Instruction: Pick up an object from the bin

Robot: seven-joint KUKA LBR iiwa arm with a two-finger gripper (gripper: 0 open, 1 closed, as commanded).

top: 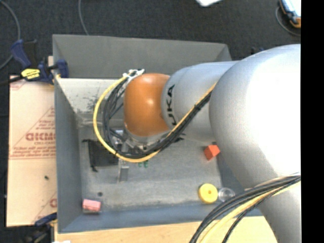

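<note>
My gripper [123,173] hangs below the orange wrist cover, low over the bin floor left of centre. Just to its left a flat black thing [100,155] lies on the floor, close beside the gripper; I cannot tell whether they touch. A small green thing [143,162] peeks out at the gripper's right, mostly hidden under the wrist.
A pink eraser-like block [91,204] lies in the front left corner. Toward the right are a small orange block [211,151] and a yellow round thing [207,193] with a clear piece [226,192] beside it. The arm covers the bin's right and back.
</note>
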